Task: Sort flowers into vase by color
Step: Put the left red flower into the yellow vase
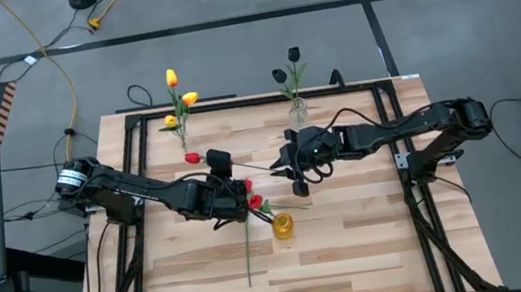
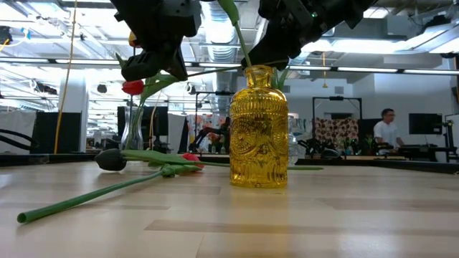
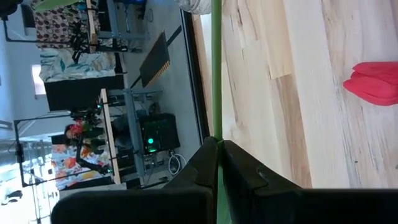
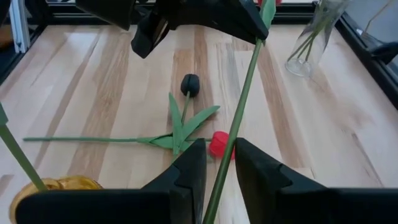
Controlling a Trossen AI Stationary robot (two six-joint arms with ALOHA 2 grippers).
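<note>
My left gripper point(image 1: 241, 179) point(image 3: 217, 144) is above the middle of the table, shut on the green stem point(image 3: 216, 74) of a red tulip whose head point(image 1: 192, 158) point(image 2: 133, 87) is off the table. My right gripper point(image 1: 287, 170) point(image 4: 221, 158) faces it from the right. It is open, with a finger on either side of the same stem point(image 4: 239, 99), not touching as far as I see. The yellow glass vase point(image 1: 282, 226) point(image 2: 259, 129) stands near them. A black tulip point(image 4: 190, 84) and a red tulip point(image 1: 255, 203) lie on the table. Yellow tulips point(image 1: 177, 86) and black tulips point(image 1: 290, 66) stand in clear vases. My left gripper pinches the red tulip's stem point(image 3: 216, 127) between its two fingers, partway along it. The stem runs forward along the fingers. The tulip is lifted clear of the table, its stem reaching across to my right gripper.
A long stem point(image 1: 247, 254) point(image 2: 93, 192) lies on the near part of the table beside the yellow vase. The clear vases point(image 4: 309, 43) stand at the far edge. The table's black frame rails point(image 1: 129, 143) run along its sides. People sit in the room behind point(image 2: 387, 129).
</note>
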